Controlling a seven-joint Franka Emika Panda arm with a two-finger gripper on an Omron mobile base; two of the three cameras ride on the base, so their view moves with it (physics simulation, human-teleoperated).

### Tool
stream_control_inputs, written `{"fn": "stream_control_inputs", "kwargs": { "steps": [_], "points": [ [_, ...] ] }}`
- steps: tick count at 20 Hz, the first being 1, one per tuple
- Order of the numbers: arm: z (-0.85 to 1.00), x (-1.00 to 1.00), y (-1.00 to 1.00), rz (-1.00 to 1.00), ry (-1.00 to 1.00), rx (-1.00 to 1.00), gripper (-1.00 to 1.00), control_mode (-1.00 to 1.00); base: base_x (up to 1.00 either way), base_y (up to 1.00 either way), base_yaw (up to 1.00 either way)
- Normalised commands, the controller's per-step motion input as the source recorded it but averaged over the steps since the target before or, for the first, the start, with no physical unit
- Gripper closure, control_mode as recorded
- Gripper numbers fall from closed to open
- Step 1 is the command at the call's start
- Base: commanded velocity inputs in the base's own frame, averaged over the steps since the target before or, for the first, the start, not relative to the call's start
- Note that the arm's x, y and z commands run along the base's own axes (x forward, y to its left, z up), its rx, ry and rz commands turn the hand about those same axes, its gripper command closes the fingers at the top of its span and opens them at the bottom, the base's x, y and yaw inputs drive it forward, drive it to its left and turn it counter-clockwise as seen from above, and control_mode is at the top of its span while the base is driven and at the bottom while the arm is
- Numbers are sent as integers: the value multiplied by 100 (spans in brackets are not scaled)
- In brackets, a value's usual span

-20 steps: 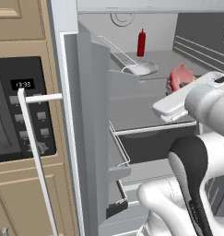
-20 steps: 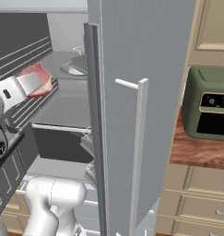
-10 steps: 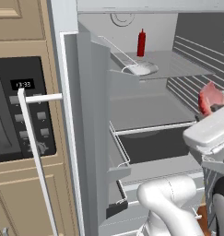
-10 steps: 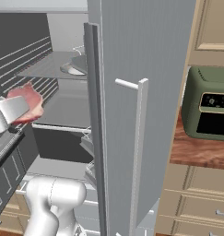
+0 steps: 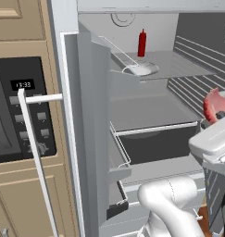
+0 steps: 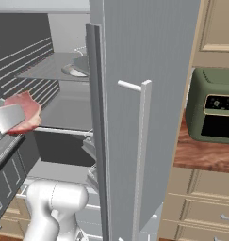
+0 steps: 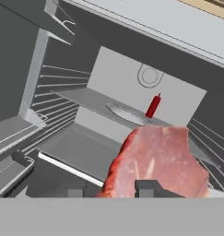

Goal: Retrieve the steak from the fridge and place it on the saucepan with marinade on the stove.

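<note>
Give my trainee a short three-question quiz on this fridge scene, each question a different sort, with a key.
1. True or false: the gripper is shut on the steak.
2. What stands upright on the fridge shelf behind the plate? A) red bottle B) milk carton C) jar
3. Which appliance sits on the wooden counter right of the fridge door?

Key: 1 true; 2 A; 3 green toaster oven.

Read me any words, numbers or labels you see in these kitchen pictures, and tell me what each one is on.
"13:33", as best it reads, small and blurred: the lit clock on the black microwave.
Microwave buttons: too small to read.
Green toaster oven dials: markings too blurred to read.
Red sauce bottle, fridge and steak: no text visible.
</note>
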Motion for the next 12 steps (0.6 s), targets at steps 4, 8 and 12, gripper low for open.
{"fn": "stream_control_inputs", "kwargs": {
  "steps": [4,8,12],
  "points": [
    [0,0,0,0,-1,0,100,-100,0,0,0],
    [0,0,0,0,0,0,100,100,-10,0,0],
    [0,0,0,0,0,0,100,100,-58,0,0]
  ]
}}
